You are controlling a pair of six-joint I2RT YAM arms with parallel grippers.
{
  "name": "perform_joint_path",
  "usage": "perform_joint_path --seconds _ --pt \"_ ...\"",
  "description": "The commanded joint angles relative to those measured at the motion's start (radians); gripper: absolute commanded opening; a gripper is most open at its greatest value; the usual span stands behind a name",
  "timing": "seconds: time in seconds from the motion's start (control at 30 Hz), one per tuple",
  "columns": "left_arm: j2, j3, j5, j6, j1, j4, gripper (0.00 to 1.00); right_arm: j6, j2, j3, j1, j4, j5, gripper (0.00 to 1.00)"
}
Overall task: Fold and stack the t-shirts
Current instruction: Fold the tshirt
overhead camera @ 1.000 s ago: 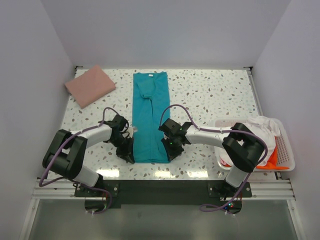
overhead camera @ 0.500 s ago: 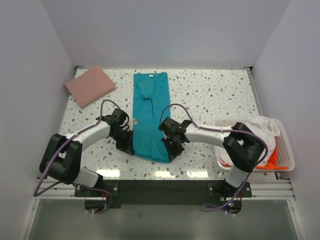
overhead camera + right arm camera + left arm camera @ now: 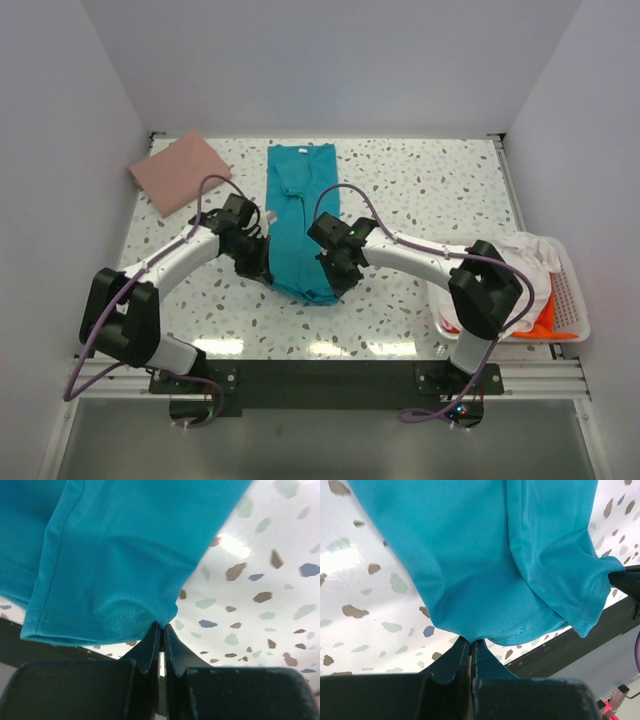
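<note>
The teal t-shirt lies folded into a long strip down the middle of the table. My left gripper is shut on its near left hem corner, seen in the left wrist view pinching the teal cloth. My right gripper is shut on the near right hem corner, seen in the right wrist view gripping the cloth. The near hem is lifted off the table. A folded dusty pink t-shirt lies at the far left. White and orange shirts sit in the basket.
A white slotted plastic basket stands at the right edge of the speckled table. Walls close in the left, back and right sides. The black front rail runs along the near edge.
Both grippers have lifted the teal shirt's near hem and carried it away from the front edge toward the back. The strip on the table looks shorter.
</note>
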Motion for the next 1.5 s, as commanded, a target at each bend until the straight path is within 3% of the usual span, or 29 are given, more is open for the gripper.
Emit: perform_joint_path --seconds 0.0,0.5,1.4,1.43,1.47 --pt "0.031 0.074 -0.03 0.018 0.014 -0.008 0.0 0.015 0.026 0.062 -0.029 -0.044 0.088 0.0" --pt "0.187 0.24 -0.015 -0.015 0.132 0.099 0.0 -0.066 0.198 0.336 -0.166 -0.044 0.147 0.0" --pt "0.631 0.749 0.048 -0.048 0.273 0.13 0.0 -0.201 0.616 0.987 -0.327 -0.139 0.103 0.0" --pt "0.644 0.755 0.063 -0.051 0.274 0.139 0.11 -0.201 0.623 0.993 -0.33 -0.129 0.092 0.0" --pt "0.654 0.758 0.072 -0.054 0.277 0.156 0.25 -0.195 0.633 1.001 -0.334 -0.122 0.086 0.11"
